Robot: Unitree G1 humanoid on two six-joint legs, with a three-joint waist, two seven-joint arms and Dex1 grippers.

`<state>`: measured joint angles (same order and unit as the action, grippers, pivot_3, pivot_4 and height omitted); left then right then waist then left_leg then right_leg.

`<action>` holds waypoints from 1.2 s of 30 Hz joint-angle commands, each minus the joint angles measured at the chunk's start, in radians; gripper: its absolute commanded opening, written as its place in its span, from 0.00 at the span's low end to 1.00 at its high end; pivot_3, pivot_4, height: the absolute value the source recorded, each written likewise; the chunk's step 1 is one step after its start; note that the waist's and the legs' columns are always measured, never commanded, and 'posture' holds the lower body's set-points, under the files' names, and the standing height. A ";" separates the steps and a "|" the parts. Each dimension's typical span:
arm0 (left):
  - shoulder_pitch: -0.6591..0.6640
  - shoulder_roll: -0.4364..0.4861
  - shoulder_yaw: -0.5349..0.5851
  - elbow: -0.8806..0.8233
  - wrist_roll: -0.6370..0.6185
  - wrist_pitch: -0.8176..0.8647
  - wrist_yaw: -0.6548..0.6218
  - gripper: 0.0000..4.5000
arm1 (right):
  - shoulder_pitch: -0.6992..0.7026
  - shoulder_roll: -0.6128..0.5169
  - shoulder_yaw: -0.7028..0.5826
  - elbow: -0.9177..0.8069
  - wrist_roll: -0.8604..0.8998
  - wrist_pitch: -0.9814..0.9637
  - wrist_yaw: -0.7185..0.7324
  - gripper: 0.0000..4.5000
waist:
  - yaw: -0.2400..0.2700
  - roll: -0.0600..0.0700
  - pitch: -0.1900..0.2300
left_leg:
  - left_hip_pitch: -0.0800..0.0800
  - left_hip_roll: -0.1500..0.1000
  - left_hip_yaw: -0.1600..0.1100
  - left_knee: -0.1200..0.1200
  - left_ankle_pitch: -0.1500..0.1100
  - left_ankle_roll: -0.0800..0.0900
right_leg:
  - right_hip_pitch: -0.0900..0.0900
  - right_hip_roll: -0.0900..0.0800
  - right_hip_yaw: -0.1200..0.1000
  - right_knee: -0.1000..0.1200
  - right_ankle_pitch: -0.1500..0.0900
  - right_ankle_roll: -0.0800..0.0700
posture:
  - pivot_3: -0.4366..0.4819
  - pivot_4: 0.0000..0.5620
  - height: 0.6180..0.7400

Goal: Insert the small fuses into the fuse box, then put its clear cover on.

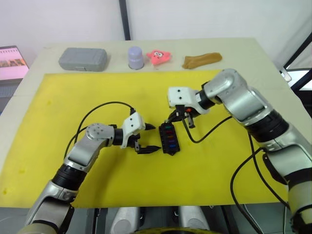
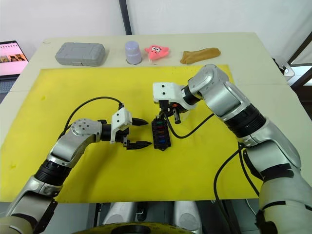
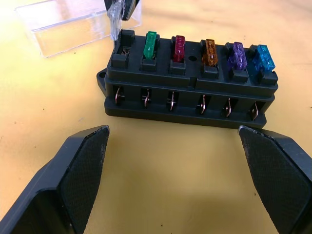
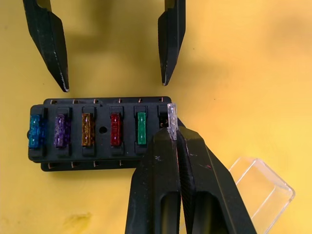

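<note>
The black fuse box [image 1: 169, 139] lies on the yellow mat [image 1: 97, 92], between my two grippers. Five small fuses stand in its slots [image 4: 87, 129]: teal, purple, orange, red and green. My right gripper [image 4: 173, 134] is shut on a pale grey fuse [image 4: 171, 117], held just over the empty end slot beside the green one. My left gripper [image 1: 155, 137] stands open next to the box's long side, touching nothing. The clear cover [image 4: 261, 192] lies open side up on the mat just behind the box, near the right gripper.
Along the table's far edge sit a grey case [image 1: 83, 59], a lavender cup [image 1: 135, 57], a pink toy [image 1: 158, 56] and a brown lump [image 1: 201, 60]. A laptop [image 1: 12, 63] stands off the table's left. Black cables loop over the mat near both arms.
</note>
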<state>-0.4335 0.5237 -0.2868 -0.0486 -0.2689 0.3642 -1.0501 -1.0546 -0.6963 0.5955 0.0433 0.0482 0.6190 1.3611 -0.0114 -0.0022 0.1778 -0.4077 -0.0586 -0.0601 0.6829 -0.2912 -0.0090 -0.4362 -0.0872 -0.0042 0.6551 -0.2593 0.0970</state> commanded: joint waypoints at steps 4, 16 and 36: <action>-0.011 -0.002 0.018 -0.026 -0.001 -0.015 -0.001 0.99 | 0.005 0.003 -0.015 -0.013 -0.035 -0.022 0.020 0.00 | 0.000 0.000 0.000 | 0.000 0.000 0.000 0.000 0.000 0.000 | 0.000 0.000 0.000 0.000 0.000 0.000 | 0.48 0.27 0.93; -0.012 -0.007 0.016 -0.025 0.002 -0.018 0.000 0.99 | 0.014 0.009 -0.014 -0.010 -0.078 -0.034 0.024 0.00 | 0.000 0.000 0.000 | 0.000 0.000 0.000 0.000 0.000 0.000 | 0.000 0.000 0.000 0.000 0.000 0.000 | 0.48 0.27 0.93; -0.009 -0.012 0.014 -0.034 0.006 -0.019 0.001 0.99 | 0.026 0.040 0.010 0.017 -0.146 -0.069 0.030 0.00 | 0.000 0.000 0.000 | 0.000 0.000 0.000 0.000 0.000 0.000 | 0.000 0.000 0.000 0.001 0.000 0.000 | 0.48 0.27 0.93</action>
<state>-0.4336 0.5131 -0.2867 -0.0491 -0.2619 0.3632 -1.0474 -1.0307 -0.6628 0.5990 0.0543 -0.0788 0.5576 1.3883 -0.0118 -0.0022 0.1777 -0.4075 -0.0586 -0.0601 0.6831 -0.2909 -0.0095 -0.4363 -0.0869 -0.0042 0.6559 -0.2593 0.0971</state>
